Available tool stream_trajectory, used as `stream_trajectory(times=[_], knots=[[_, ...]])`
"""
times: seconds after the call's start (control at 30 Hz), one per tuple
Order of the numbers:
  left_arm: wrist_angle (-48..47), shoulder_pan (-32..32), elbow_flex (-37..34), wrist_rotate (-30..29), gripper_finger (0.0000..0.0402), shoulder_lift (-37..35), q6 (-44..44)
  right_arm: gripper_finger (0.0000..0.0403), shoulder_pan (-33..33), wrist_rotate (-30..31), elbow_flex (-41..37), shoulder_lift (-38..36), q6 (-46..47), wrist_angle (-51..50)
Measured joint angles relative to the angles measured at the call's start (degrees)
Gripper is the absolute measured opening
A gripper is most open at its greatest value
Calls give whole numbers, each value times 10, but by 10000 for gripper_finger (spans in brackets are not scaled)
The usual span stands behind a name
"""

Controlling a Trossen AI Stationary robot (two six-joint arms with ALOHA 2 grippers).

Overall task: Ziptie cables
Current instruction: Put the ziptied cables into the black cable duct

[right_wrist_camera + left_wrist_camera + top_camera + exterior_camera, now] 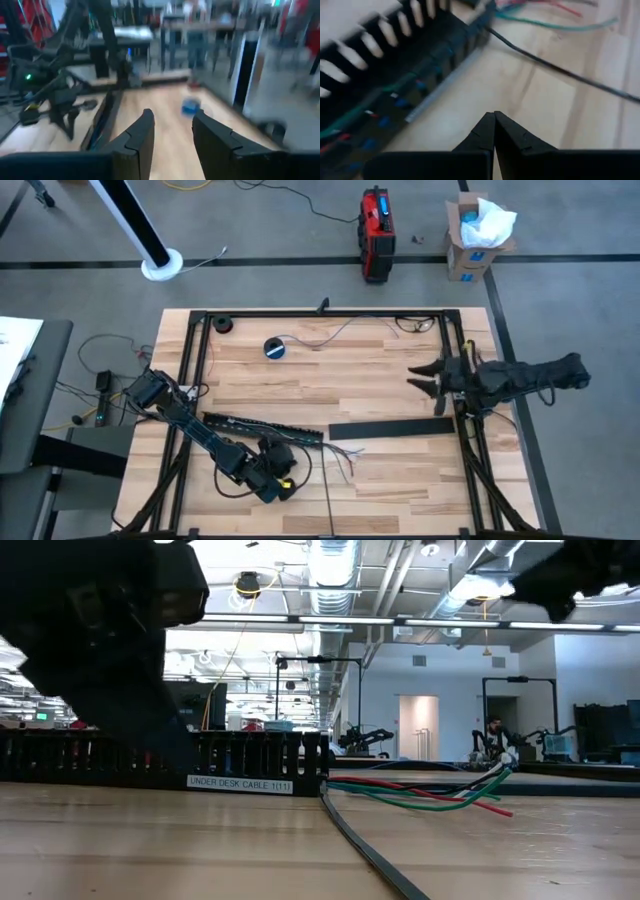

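High view: we see the left gripper (283,482) low over the pale wooden slatted worktop (380,480) near its front edge, just in front of the long black slotted plastic cable duct (262,426). From here we cannot tell how its jaws stand. The right gripper (424,380) hangs over the worktop's right side, prongs spread apart and nothing in them. A flat black plastic cover strip (391,429) lies to the right of the duct. The thin coloured cables (343,452) fan out loose on the wood at the duct's right end. A small round blue-and-black tape roll (275,348) sits near the back.

Low view: the duct (240,762) carries a white label, and red, green and white cables (430,794) spill from its end across the worktop (200,850). A dark cord (365,845) runs toward the camera.

Left wrist view: the left gripper (494,118) has its tips pressed together, empty, above bare wood beside the duct (395,75). Thin cables (560,22) lie beyond.

Right wrist view: the right gripper (172,122) is spread wide, empty, with the blurred tape roll (190,106) beyond
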Motion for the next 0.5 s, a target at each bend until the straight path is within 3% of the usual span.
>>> stream_trajectory(times=[0.1,0.3,0.5], knots=[[-4,0,0,-12,0,0,-1,116,-21,-8,-41,-25,-53,74],[-14,0,0,-21,0,0,-1,107,-99,-69,-76,-87,-20,71],[-29,0,0,-40,0,0,-1,109,-141,-99,-75,-70,32,47]])
